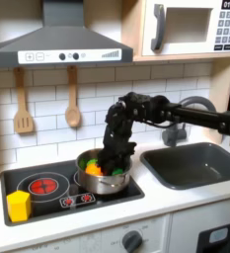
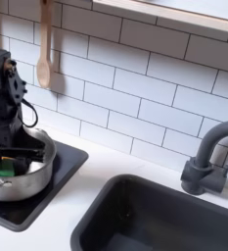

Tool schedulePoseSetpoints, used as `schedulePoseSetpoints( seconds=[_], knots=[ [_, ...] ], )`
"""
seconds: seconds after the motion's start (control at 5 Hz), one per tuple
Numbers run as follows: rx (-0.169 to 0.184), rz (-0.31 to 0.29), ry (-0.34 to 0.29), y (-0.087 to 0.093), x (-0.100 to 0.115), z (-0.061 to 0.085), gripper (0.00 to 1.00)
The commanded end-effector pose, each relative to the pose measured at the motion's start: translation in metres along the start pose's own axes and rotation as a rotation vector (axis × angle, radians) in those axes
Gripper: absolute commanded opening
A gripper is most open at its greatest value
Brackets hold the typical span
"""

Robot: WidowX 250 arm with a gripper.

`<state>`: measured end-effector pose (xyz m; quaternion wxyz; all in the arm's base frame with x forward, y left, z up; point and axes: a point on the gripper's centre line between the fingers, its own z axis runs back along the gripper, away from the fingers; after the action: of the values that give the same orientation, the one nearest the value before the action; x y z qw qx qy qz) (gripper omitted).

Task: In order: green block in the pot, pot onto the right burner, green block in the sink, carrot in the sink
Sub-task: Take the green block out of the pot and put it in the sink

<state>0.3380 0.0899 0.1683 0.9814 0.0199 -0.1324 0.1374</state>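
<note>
The steel pot [image 1: 105,181] stands on the stove's right burner in the first exterior view, and at the left edge of the second exterior view [image 2: 32,175]. Inside it lie the orange carrot [image 1: 92,169] and the green block [image 1: 117,171], the block also visible in the second exterior view [image 2: 2,170]. My gripper [image 1: 113,160] reaches down into the pot, around the green block [image 2: 10,154]. Its fingers are dark against the pot, so I cannot make out how they stand. The dark grey sink [image 1: 191,166] lies to the right of the stove [image 2: 155,218].
A yellow block [image 1: 19,205] sits at the stove's front left corner beside the red left burner [image 1: 44,184]. Two wooden utensils [image 1: 73,111] hang on the tiled wall. The dark faucet [image 2: 207,157] curves up behind the sink.
</note>
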Motion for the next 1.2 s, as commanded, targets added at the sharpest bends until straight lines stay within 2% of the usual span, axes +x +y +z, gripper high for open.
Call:
schedulePoseSetpoints(
  seconds=[0.0,0.4,0.6,0.8,1.0],
  knots=[
    [0.0,-0.006,-0.034,0.0,0.006,0.03,0.0],
    [-0.02,-0.026,-0.042,-0.004,0.009,0.059,0.0],
    [-0.025,-0.033,-0.077,-0.008,0.011,0.081,0.0],
    [-0.049,-0.056,-0.1,-0.017,0.011,0.094,0.0],
    [-0.066,-0.095,-0.102,-0.031,0.008,0.097,0.0]
  ],
)
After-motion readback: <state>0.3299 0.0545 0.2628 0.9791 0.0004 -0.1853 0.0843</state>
